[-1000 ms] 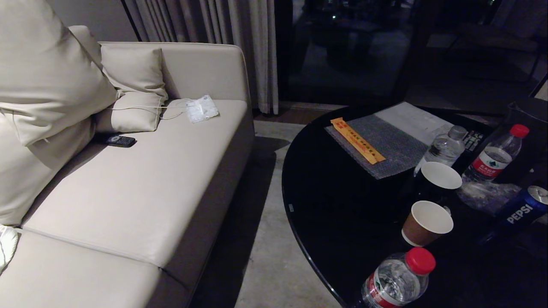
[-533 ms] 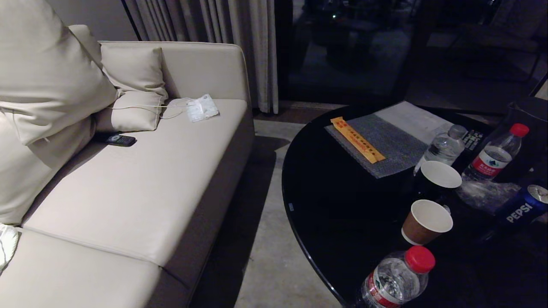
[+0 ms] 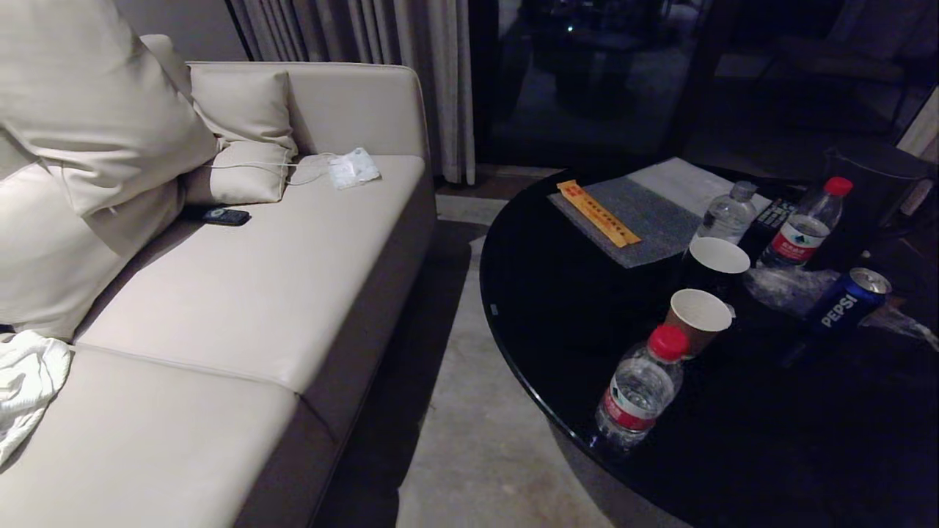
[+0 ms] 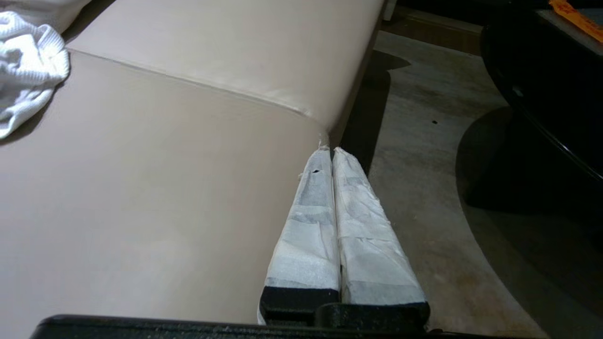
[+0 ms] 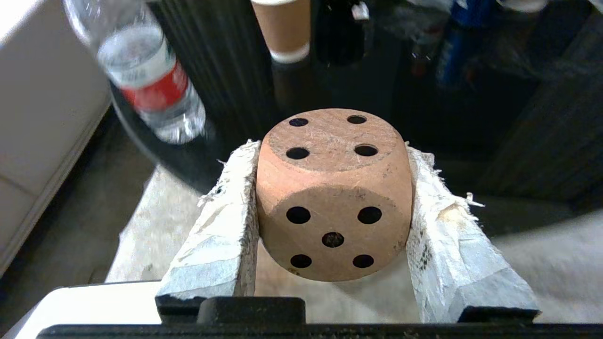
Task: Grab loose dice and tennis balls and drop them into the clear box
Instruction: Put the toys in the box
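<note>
With the beige die [image 5: 333, 197] clamped in the right gripper [image 5: 332, 221] at frame center, keep the squeeze steady until the clear box appears.

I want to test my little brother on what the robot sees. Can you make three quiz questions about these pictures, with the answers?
1. True or false: the right gripper is holding a die.
2. Which drink can stands on the black table? A) Pepsi B) Sprite C) Fanta
3. Fill in: the left gripper has its fingers ____ with nothing between them, beside the beige sofa.

Key:
1. True. The beige die sits between its padded fingers, with the four and five pips showing.
2. A, the blue Pepsi can.
3. Shut.
</note>
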Robot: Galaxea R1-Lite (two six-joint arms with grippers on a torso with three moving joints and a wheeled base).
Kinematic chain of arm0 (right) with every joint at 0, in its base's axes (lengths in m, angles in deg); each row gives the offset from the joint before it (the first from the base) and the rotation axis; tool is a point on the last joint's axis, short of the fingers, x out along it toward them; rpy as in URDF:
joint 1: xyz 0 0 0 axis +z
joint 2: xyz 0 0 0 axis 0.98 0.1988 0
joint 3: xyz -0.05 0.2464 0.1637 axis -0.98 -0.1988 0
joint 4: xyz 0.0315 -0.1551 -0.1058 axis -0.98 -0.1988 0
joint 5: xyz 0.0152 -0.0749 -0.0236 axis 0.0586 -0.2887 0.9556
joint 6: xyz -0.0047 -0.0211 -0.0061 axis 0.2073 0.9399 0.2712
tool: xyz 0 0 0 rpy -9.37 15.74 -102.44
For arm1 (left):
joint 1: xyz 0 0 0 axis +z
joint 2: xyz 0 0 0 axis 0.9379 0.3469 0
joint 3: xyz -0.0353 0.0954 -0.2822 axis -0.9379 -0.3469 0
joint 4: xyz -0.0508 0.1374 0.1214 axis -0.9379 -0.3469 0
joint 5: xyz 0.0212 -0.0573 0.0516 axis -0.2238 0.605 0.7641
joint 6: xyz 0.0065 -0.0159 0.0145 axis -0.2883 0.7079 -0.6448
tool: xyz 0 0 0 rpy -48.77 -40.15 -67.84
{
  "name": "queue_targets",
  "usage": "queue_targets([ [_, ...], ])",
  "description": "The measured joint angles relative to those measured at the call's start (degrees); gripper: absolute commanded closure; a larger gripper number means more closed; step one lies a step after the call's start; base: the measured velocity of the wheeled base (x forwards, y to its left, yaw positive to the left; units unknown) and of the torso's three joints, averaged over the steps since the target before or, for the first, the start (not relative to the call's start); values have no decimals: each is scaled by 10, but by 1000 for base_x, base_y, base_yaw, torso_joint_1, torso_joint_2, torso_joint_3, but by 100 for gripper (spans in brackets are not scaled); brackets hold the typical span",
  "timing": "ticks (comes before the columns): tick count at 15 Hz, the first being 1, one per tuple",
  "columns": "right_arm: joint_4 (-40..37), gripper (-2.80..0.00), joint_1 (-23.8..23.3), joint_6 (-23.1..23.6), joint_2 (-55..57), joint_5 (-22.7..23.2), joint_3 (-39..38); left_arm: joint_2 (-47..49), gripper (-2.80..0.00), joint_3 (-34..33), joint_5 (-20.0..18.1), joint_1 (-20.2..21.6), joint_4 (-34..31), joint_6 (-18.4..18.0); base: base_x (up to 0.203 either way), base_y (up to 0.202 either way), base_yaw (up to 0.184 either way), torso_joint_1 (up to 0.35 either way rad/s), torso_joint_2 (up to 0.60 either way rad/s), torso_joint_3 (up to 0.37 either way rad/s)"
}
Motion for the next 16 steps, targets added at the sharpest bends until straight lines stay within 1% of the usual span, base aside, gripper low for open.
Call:
queue_targets([
  [16, 0, 0, -1, 1, 0, 0, 0, 0, 0, 0, 0, 0, 0, -1, -183, 0, -3, 3, 3, 2],
])
